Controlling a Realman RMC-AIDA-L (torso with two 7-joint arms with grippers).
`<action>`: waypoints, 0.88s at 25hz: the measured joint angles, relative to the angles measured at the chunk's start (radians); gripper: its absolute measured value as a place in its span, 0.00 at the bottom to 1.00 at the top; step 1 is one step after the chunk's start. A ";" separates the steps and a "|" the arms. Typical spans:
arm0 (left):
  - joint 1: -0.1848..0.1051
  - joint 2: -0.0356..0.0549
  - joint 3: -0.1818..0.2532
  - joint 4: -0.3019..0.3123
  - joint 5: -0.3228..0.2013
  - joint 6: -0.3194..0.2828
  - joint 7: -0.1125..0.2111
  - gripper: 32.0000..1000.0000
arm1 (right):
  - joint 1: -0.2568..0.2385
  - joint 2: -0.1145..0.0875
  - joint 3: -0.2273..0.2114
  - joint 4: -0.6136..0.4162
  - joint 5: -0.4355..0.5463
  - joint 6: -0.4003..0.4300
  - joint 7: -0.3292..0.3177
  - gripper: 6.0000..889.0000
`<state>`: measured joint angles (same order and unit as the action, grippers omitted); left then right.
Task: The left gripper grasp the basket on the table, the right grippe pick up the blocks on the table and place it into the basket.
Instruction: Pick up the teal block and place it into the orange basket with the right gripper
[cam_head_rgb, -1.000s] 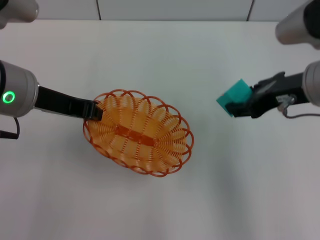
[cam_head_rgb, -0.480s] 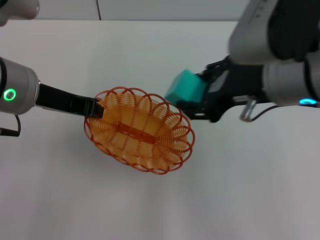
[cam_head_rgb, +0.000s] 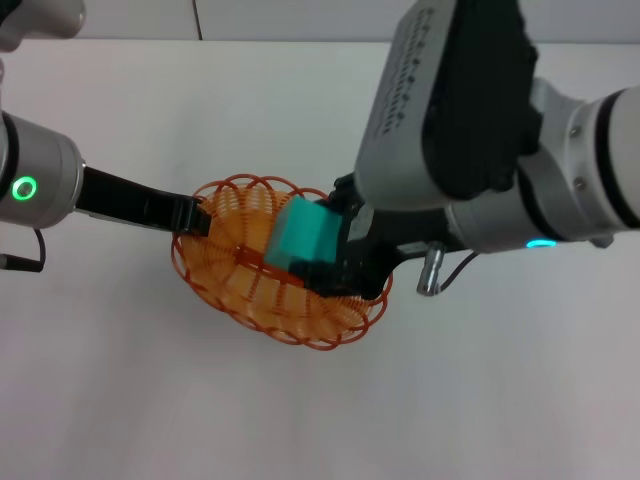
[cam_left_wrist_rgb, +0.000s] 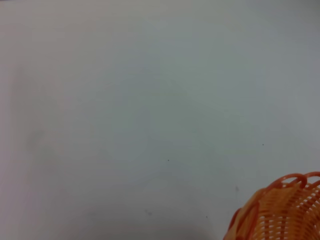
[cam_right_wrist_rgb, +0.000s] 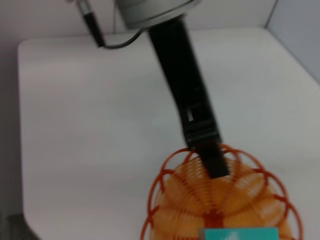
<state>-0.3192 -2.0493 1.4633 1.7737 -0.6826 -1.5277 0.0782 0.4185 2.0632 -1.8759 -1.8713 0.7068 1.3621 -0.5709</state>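
Observation:
The orange wire basket lies at mid-table in the head view; part of its rim shows in the left wrist view, and its whole left end in the right wrist view. My left gripper is shut on the basket's left rim, its black bar reaching in from the left. Over the middle of the basket, my right gripper is shut on the teal-green cube, which hangs tilted above the bottom strip. The cube's top edge appears in the right wrist view.
The white table stretches all around the basket. Its far edge meets a wall at the back. The bulky right arm hangs over the table's right half and hides the basket's right rim.
My right arm has swung left from the table's right side, carrying the cube over the basket's rim and above its middle. The left gripper and basket have stayed put.

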 joint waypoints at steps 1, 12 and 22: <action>-0.001 0.0000 0.000 0.000 0.000 0.000 0.000 0.06 | 0.008 0.000 -0.008 0.017 -0.001 0.000 0.000 0.59; -0.003 0.0000 0.003 -0.001 0.000 0.000 0.000 0.06 | 0.068 0.002 -0.041 0.159 -0.001 -0.043 0.002 0.59; -0.003 -0.0013 0.005 -0.003 -0.004 0.007 0.002 0.06 | 0.088 0.002 -0.043 0.226 0.005 -0.069 0.001 0.59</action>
<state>-0.3221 -2.0506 1.4680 1.7711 -0.6863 -1.5209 0.0799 0.5066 2.0647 -1.9190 -1.6449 0.7120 1.2932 -0.5696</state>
